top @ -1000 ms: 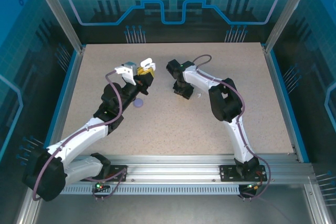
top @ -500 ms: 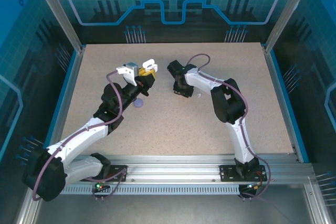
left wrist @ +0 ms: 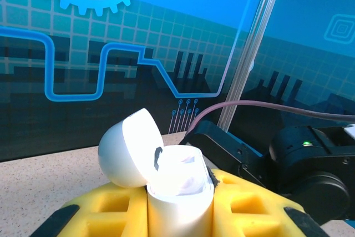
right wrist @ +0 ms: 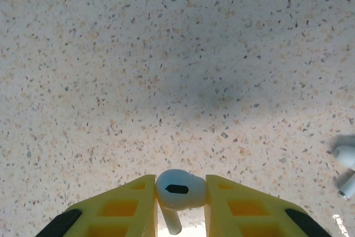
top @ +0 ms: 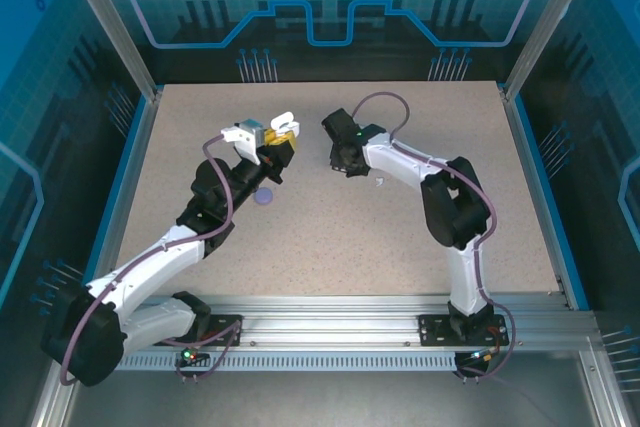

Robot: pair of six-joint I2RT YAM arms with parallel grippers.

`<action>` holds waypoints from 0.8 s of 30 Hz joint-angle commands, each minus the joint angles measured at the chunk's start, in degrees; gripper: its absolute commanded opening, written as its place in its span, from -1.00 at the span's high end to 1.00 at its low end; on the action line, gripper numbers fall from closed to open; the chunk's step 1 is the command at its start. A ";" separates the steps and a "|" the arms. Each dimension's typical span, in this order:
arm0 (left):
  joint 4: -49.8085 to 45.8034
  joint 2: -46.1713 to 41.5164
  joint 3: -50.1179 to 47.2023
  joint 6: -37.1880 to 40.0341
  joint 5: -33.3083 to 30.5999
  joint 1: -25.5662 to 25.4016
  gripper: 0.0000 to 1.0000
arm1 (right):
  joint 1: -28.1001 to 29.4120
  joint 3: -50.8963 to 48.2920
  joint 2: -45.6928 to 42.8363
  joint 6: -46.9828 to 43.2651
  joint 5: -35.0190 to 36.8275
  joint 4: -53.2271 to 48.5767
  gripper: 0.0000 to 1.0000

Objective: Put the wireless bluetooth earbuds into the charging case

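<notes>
My left gripper (left wrist: 180, 195) is shut on a white charging case (left wrist: 177, 203), held upright above the table with its domed lid (left wrist: 126, 149) hinged open to the left. From above, the charging case (top: 283, 125) sits at the left gripper (top: 277, 140) left of centre. My right gripper (right wrist: 180, 186) is shut on a white earbud (right wrist: 182, 191), stem pointing back toward the wrist, above bare table. From above, the right gripper (top: 345, 163) hangs just right of the case. Another white earbud (right wrist: 346, 171) lies on the table; from above, this earbud (top: 380, 183) is by the right arm.
A small purple object (top: 263, 197) lies on the speckled table (top: 330, 247) below the left gripper. The right arm's black wrist (left wrist: 310, 165) shows close behind the case. Blue walls and metal posts (top: 535, 37) ring the table.
The right gripper has closed a little on the earbud and moved up and back from the table, while its elbow swung right. The left arm holds still.
</notes>
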 commanded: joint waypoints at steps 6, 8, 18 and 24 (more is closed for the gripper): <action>-0.29 -1.83 -0.14 1.15 0.67 -0.48 1.00 | 3.50 -4.62 -1.85 -1.68 1.62 -3.49 0.52; -0.32 -1.92 -0.16 1.15 0.73 -0.45 1.00 | 4.26 -6.30 -1.91 -1.62 1.40 -4.09 0.52; 0.01 -1.73 -0.23 0.97 0.67 -0.54 1.00 | 6.56 -11.43 -0.50 -0.80 -2.06 -5.72 0.51; 0.08 -1.52 -0.22 0.82 0.71 -0.54 1.00 | 6.55 -10.63 0.86 -1.55 -3.43 -6.57 0.36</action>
